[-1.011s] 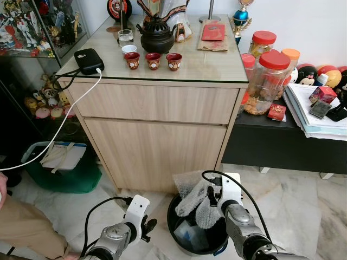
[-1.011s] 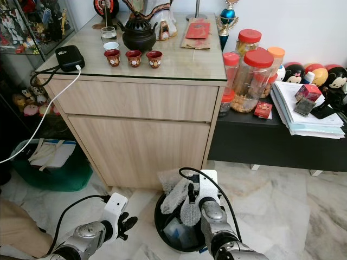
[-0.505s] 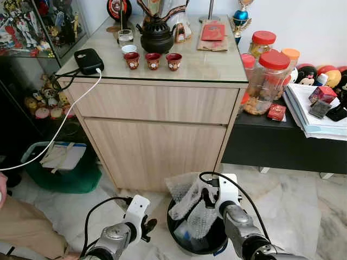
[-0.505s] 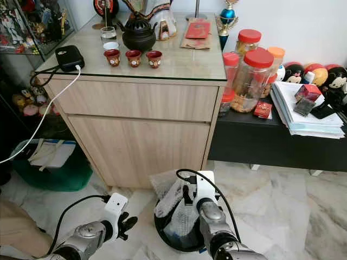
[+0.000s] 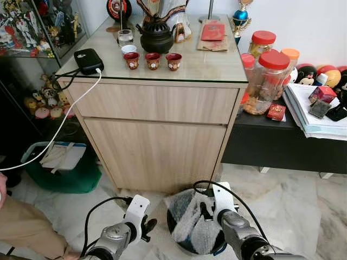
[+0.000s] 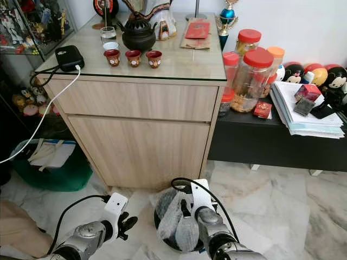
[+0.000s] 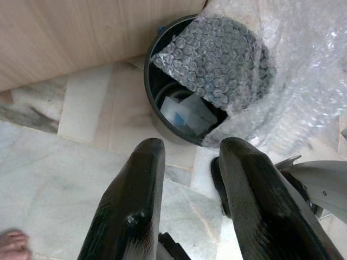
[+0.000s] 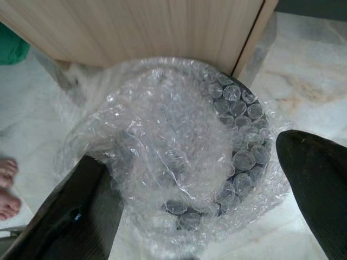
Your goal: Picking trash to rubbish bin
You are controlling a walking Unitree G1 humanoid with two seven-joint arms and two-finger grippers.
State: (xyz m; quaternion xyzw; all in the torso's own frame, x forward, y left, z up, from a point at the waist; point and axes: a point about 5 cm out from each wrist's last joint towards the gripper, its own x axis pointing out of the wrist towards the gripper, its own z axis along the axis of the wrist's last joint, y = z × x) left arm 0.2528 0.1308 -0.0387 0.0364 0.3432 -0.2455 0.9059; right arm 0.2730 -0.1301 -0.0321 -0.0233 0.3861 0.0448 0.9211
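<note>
A sheet of bubble wrap (image 5: pixel 191 227) lies draped over the round black rubbish bin (image 7: pixel 148 92), which stands on the marble floor in front of the wooden cabinet. It covers most of the bin's mouth. My right gripper (image 5: pixel 205 209) hovers just above the wrap, and in the right wrist view its gripper (image 8: pixel 190 157) is open, fingers spread wide on either side of the bubble wrap (image 8: pixel 173 141). My left gripper (image 7: pixel 191 146) is open and empty, low over the floor to the left of the bin. Clear plastic scraps (image 7: pixel 187 111) sit inside the bin.
The wooden cabinet (image 5: pixel 157 135) rises right behind the bin. A low black table (image 5: pixel 282 146) stands to the right and a green box (image 5: pixel 59 168) to the left. A person's leg (image 5: pixel 16 227) and bare foot (image 8: pixel 8 184) are near on the left. A white cable (image 5: pixel 65 122) hangs down.
My right gripper has come down with the bubble wrap, which hung above the bin before and now lies spread over its mouth. The left arm has not moved.
</note>
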